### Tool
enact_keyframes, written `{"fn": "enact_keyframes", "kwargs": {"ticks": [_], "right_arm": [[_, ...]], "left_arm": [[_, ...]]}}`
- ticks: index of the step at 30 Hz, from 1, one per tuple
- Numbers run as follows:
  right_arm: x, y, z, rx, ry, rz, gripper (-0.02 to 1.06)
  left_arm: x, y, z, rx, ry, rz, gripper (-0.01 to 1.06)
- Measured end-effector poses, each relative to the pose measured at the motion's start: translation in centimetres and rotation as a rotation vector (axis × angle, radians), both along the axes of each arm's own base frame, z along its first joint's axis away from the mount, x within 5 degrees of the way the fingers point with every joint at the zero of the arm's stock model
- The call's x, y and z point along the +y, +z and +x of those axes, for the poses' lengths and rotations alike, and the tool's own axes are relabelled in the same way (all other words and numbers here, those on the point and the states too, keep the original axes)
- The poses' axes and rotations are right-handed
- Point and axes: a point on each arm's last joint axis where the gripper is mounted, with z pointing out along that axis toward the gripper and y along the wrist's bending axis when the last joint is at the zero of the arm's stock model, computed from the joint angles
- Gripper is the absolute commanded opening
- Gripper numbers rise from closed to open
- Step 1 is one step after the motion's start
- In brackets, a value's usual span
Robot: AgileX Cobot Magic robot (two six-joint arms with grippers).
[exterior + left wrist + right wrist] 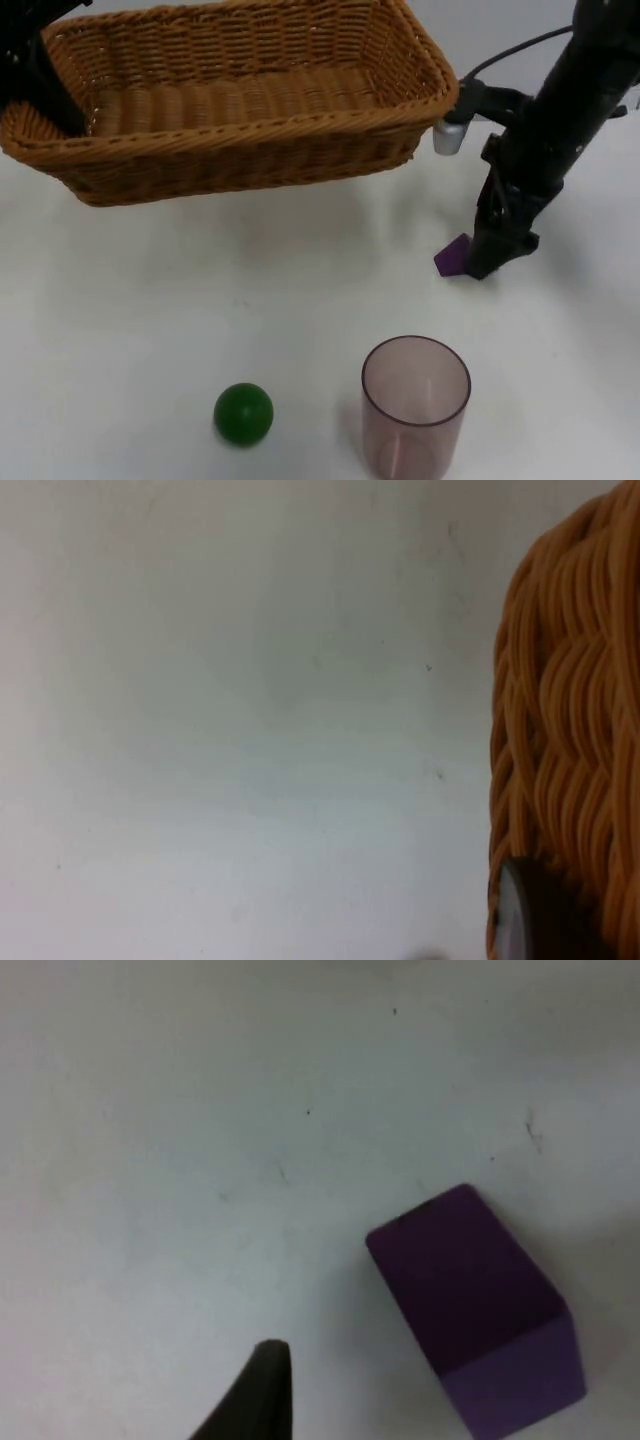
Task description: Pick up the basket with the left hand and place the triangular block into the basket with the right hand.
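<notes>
Overhead view downward and forward; left wrist view shows the basket, right wrist view the block [453, 257].

A green ball [243, 413] lies near a translucent purple cup [415, 407] standing upright on the white table [150, 300].

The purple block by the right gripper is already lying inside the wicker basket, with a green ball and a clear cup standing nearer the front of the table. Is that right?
Not quite. The purple block lies on the white table beside the right gripper, outside the wicker basket, as the top view shows. The green ball and clear cup do stand nearer the front.
</notes>
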Motion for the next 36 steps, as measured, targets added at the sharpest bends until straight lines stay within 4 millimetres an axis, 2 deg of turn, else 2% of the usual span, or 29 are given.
{"fn": "enact_keyframes", "kwargs": {"ticks": [3,7,11,14,16,17,19,22,23,25,27,33,36], "right_arm": [[0.3,-1.1,-0.1,0.021,0.010,-0.009,1.05],[1.0,-1.5,-0.2,0.016,0.020,-0.011,1.04],[1.5,-1.6,-0.2,-0.009,0.026,-0.008,1.00],[1.5,-1.9,-0.3,0.002,0.028,-0.011,0.93],[1.5,-2.0,-0.3,0.006,0.029,-0.015,0.82],[1.5,-2.0,-0.3,0.010,0.030,-0.018,0.82],[1.3,-2.0,-0.3,0.008,0.033,-0.033,0.68],[1.3,-2.0,-0.3,0.009,0.027,-0.037,0.37],[1.3,-2.0,-0.3,0.012,0.017,-0.036,0.37],[1.3,-2.1,-0.3,0.015,0.005,-0.036,0.17],[1.2,-2.1,-0.3,0.021,-0.021,-0.039,0.01],[0.9,-2.0,-0.1,0.024,-0.114,-0.069,0.00],[0.2,-0.8,0.3,-0.010,-0.243,-0.099,0.00]], "left_arm": [[0.0,0.0,0.0,0.000,0.000,0.000,0.00],[0.0,0.0,0.0,0.000,0.000,0.000,0.00],[0.0,0.0,0.0,0.000,0.000,0.000,0.00],[0.0,0.0,0.0,0.001,0.000,0.000,0.00],[0.0,0.0,0.0,0.002,-0.001,-0.001,0.00],[0.0,0.0,0.0,0.002,-0.001,-0.001,0.00],[0.0,0.0,0.0,0.002,-0.001,-0.001,0.00],[0.0,0.0,0.0,0.002,-0.001,-0.001,0.00],[0.0,0.0,0.0,0.004,-0.002,-0.001,0.00],[0.0,0.0,-0.1,0.007,-0.004,-0.002,0.00],[0.0,0.0,-0.1,0.010,-0.005,-0.003,0.00],[0.0,0.0,-0.1,0.013,-0.008,-0.004,0.00],[-0.1,0.0,-0.1,0.015,-0.008,-0.004,0.00]]}}
